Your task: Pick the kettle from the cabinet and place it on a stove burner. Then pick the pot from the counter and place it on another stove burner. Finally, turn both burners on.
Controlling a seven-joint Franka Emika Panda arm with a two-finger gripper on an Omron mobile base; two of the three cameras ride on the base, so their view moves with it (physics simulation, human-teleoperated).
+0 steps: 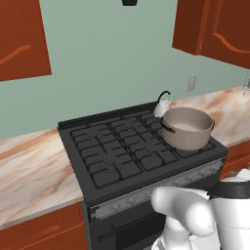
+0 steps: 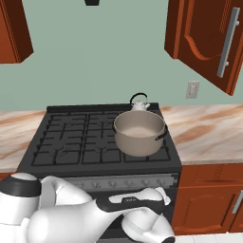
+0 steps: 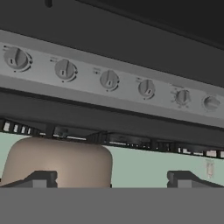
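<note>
Setting: simulated kitchen, pale green wall, black gas range (image 1: 122,151) set into a cream marble-look table (image 1: 34,171) on reddish-brown base cabinets.
Hand: the hand (image 3: 111,180) hangs low in front of the range, upside down to the room, fingers spread wide with nothing between them.
Knobs: the row of silver knobs (image 3: 109,80) on the front panel lies just ahead of the fingertips, apart from them.
Step in hand: judged to be turning on the burners, since both vessels already sit on the stove.
Doing it well: pick the knob that serves the pot's burner; which one that is cannot be told here, so go by position in the row. Centre the fingers on that knob, close squarely, then twist without slipping onto its neighbour.
Pot: the pot (image 1: 188,128) stands beyond the panel, on the front right grate (image 1: 161,156).
Kettle: the kettle (image 1: 162,105) sits farther still, on the rear right burner, just behind the pot.
In the way: knobs stand close together, so a wide hand may catch two.
Farther off: a wall outlet (image 2: 192,89) and the open-doored cabinet (image 2: 209,40) with its bar handle, well apart.
</note>
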